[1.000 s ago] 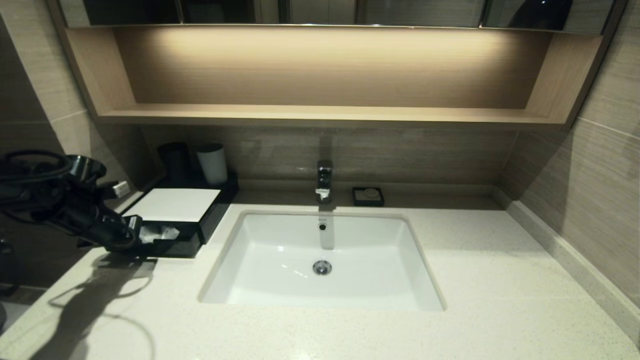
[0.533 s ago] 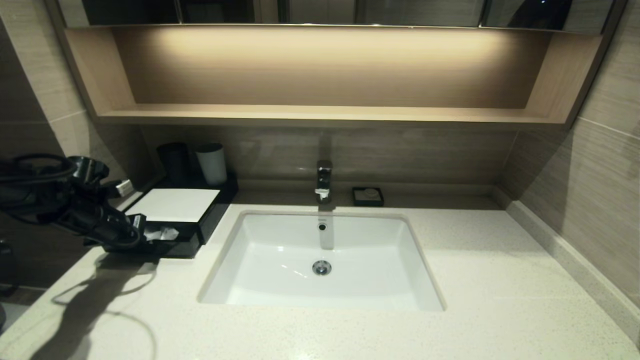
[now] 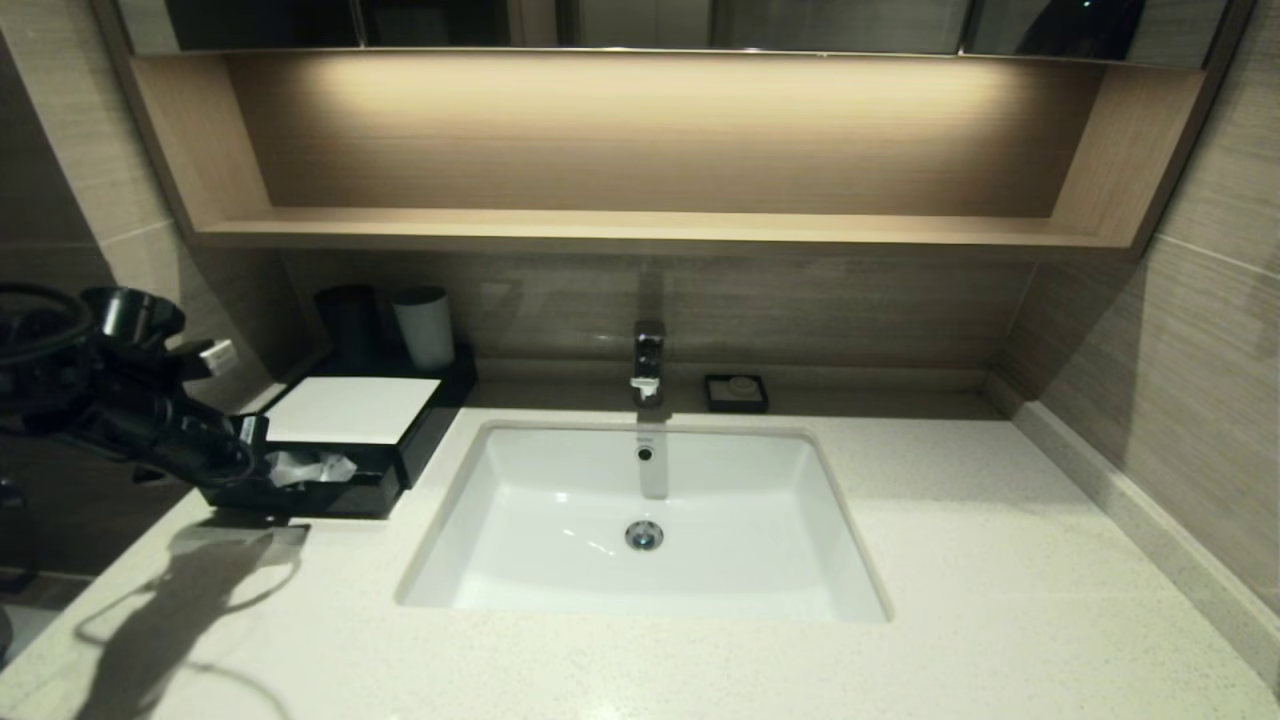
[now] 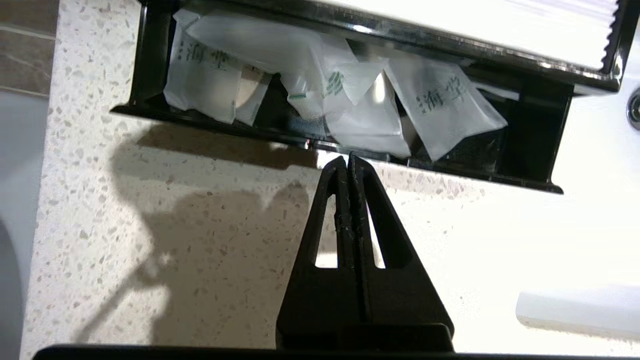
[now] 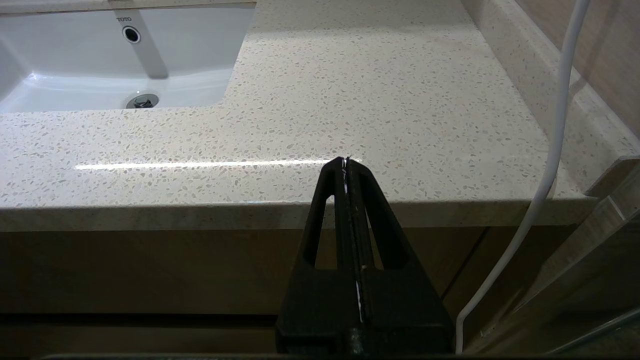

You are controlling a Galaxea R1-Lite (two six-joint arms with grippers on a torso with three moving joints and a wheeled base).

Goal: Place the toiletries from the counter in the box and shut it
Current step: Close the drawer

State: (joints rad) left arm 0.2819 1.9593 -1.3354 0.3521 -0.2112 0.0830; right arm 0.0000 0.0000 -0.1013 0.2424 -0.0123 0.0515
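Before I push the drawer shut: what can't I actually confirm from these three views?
- Back of the drawer: hidden under the box's white top panel in the left wrist view.
- Packets: overlapping, so their count is unclear; too small in the head view.
- Left gripper against the drawer's front edge: contact cannot be told.
- Right gripper: out of the head view.

Low black rectangular box with white top panel (image 3: 350,410) sits on cream speckled stone counter (image 3: 1000,560), left of white rectangular sink (image 3: 645,520). Clear-wrapped toiletry packets (image 4: 345,100) lie in its pulled-out drawer (image 3: 310,490). Two cups (image 3: 425,328) stand behind the box.
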